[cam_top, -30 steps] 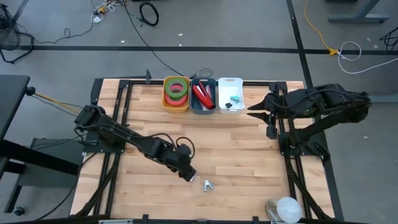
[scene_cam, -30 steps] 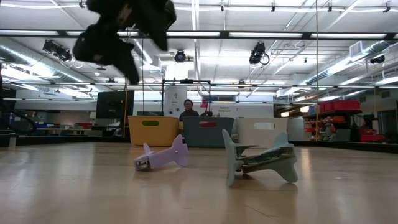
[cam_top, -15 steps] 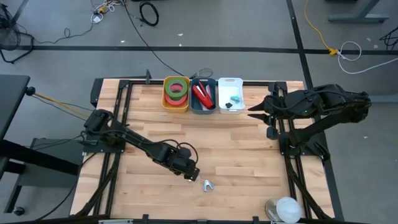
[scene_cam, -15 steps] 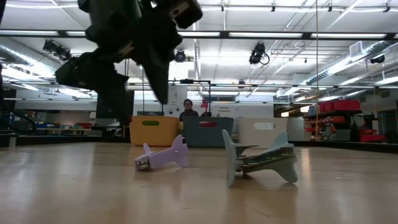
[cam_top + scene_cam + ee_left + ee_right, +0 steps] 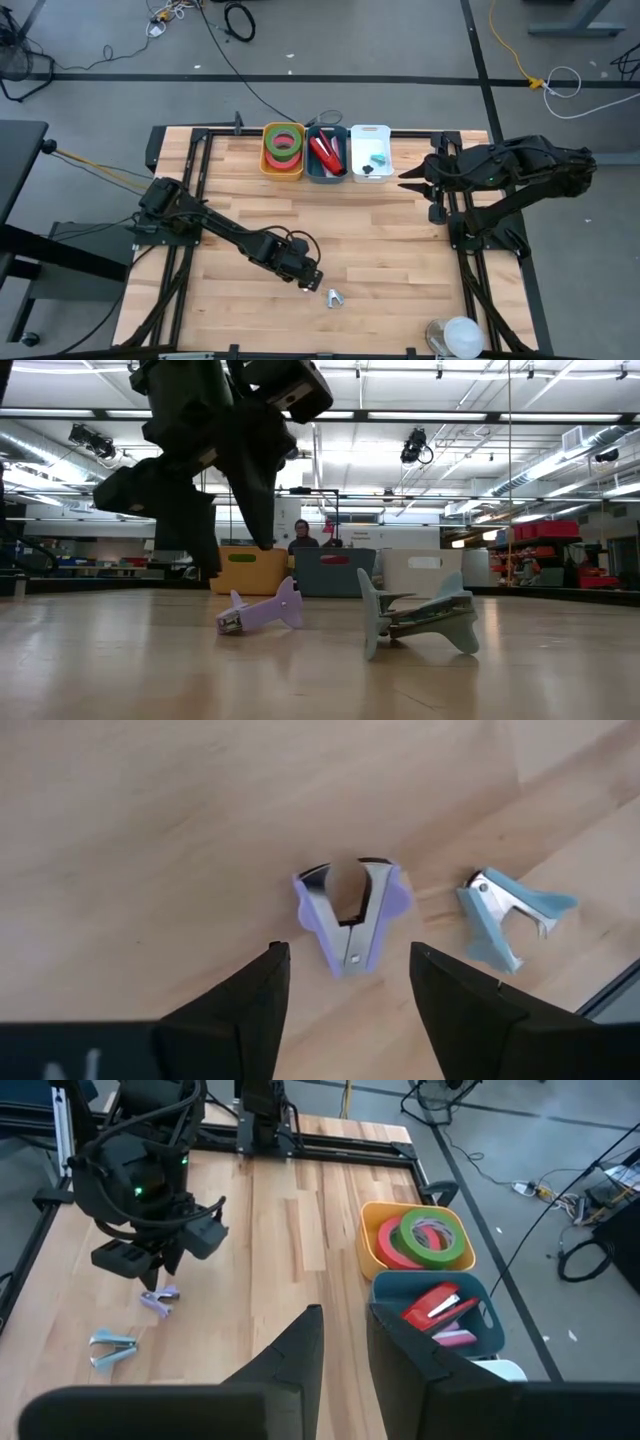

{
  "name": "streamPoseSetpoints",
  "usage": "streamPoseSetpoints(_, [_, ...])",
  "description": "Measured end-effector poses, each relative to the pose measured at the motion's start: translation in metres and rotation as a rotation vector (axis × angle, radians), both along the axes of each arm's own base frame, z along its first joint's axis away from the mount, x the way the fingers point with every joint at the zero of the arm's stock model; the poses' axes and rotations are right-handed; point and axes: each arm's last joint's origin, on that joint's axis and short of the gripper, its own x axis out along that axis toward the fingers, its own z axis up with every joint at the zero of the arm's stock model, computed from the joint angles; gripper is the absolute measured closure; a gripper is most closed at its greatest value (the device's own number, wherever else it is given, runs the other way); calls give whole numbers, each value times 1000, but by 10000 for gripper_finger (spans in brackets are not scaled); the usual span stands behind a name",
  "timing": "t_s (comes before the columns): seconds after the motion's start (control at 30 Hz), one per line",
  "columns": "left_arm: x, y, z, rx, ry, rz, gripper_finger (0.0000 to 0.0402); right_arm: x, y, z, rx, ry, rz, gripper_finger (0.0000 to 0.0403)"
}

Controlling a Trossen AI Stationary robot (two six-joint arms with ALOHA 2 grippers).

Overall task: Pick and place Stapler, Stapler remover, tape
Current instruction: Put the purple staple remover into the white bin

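Observation:
A purple staple remover [image 5: 350,915] lies on the wooden table, jaws pointing away from my left gripper [image 5: 345,960]. The gripper hangs open just above it, one finger on either side, touching nothing; the low view shows the fingertips [image 5: 205,565] clear of the remover [image 5: 262,610]. A pale blue staple remover [image 5: 505,920] lies beside it. The red and green tape rolls [image 5: 283,145] lie in a yellow bin, and the red stapler [image 5: 325,152] in a blue-grey bin. My right gripper [image 5: 403,179] hovers by the table's right edge, slightly open and holding nothing.
Three bins stand in a row at the far edge: yellow [image 5: 268,160], blue-grey [image 5: 312,172] and white [image 5: 385,135], the white one holding small items. A white round object [image 5: 462,333] sits at the near right corner. Bare wood lies between the bins and the removers.
My left gripper has come down toward the purple staple remover and rolled about its own axis, so its fingers now hang low over it. Both staple removers have kept their places.

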Motion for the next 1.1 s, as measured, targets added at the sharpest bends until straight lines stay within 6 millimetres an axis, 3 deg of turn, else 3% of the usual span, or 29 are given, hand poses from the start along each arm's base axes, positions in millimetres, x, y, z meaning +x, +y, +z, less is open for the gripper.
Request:
streamPoseSetpoints(0.5, [-2, 3, -2, 48, 14, 26, 193, 0, 0, 0, -1, -3, 0, 321])
streamPoseSetpoints(0.8, [6, 8, -18, 34, 47, 38, 194, 0, 0, 0, -7, -3, 2, 321])
streamPoseSetpoints(1.1, [5, 9, -18, 13, 64, 32, 217, 0, 0, 0, -8, 2, 2, 321])
